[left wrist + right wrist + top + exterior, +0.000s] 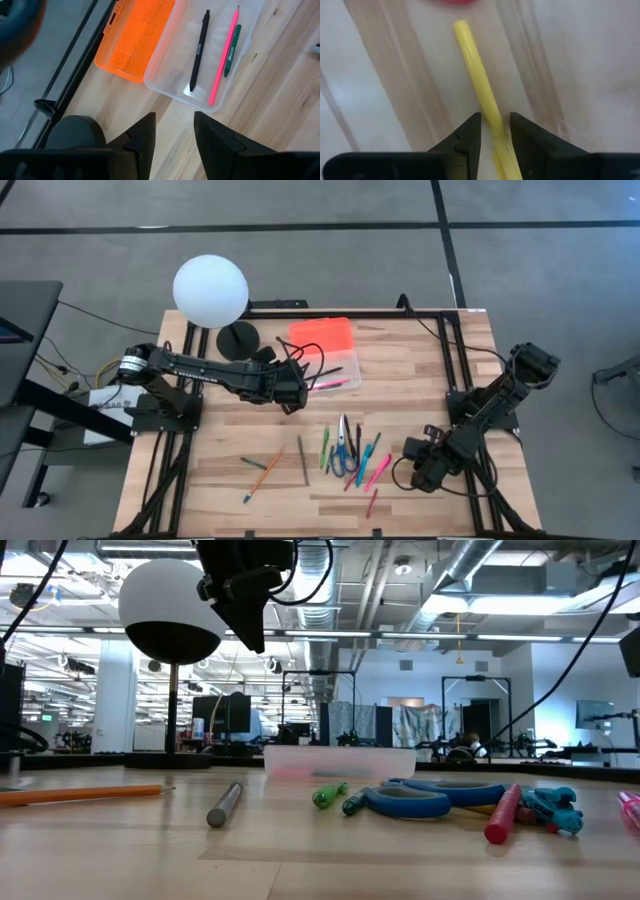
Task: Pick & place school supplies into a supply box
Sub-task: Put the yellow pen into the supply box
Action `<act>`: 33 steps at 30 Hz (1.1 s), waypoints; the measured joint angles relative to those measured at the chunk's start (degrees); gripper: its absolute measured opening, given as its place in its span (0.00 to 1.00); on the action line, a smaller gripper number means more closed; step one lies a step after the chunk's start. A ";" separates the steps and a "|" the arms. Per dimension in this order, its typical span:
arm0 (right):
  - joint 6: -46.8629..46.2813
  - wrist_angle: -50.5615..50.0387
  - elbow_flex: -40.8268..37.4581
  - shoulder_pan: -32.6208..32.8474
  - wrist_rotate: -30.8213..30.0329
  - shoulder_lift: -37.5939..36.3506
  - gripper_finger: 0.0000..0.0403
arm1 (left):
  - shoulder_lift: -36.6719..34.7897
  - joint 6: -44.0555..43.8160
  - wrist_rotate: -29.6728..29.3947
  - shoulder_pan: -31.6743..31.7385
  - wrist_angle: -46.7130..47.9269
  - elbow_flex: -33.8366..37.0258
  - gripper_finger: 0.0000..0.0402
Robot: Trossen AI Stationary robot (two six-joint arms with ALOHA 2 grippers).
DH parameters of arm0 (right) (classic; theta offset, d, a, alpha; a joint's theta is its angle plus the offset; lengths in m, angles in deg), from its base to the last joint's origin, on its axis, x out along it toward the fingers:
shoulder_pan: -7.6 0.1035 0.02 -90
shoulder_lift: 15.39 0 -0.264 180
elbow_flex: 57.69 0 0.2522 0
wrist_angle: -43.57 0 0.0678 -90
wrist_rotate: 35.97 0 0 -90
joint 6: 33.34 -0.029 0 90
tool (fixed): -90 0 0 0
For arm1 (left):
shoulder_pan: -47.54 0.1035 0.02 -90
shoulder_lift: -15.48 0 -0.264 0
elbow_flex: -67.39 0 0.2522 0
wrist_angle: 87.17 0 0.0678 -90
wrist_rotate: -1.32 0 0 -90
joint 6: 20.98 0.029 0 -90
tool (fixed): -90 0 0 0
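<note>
The supply box (338,373) is a clear tray with its orange lid (322,335) folded open toward the far edge. It holds a black pen (199,50), a pink pencil (223,57) and a green pen (232,50). My left gripper (175,132) hangs open and empty above the table at the box's near-left end (292,395). Blue-handled scissors (342,455), green pens (325,450), pink pens (378,470), a grey pencil (302,460) and an orange pencil (265,475) lie flat on the table. My right gripper (410,465) is low at the table's near right, around a yellow pencil (475,65). My right gripper has the yellow pencil between its two fingers, at a stretch (492,120) well back from its free end (461,25). The fingers lie along the pencil, one on each side. The pencil runs forward from the fingers just over the wood; whether it is lifted clear I cannot tell.
A white globe lamp (210,290) on a black base (238,338) stands at the far left, beside the box. Black frame rails (455,350) and cables run along the table's edges. Bare wood lies between the box and the loose supplies.
</note>
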 joint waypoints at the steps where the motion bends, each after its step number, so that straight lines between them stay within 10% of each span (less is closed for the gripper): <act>1: 0.47 0.27 -0.32 -0.22 0.65 -0.03 0.24 | 0.00 0.00 -0.02 0.00 0.00 0.00 0.32; 33: 19.53 1.01 -3.68 -8.05 5.18 -4.95 0.02 | 0.00 -2.29 0.11 -0.96 -0.19 0.00 0.32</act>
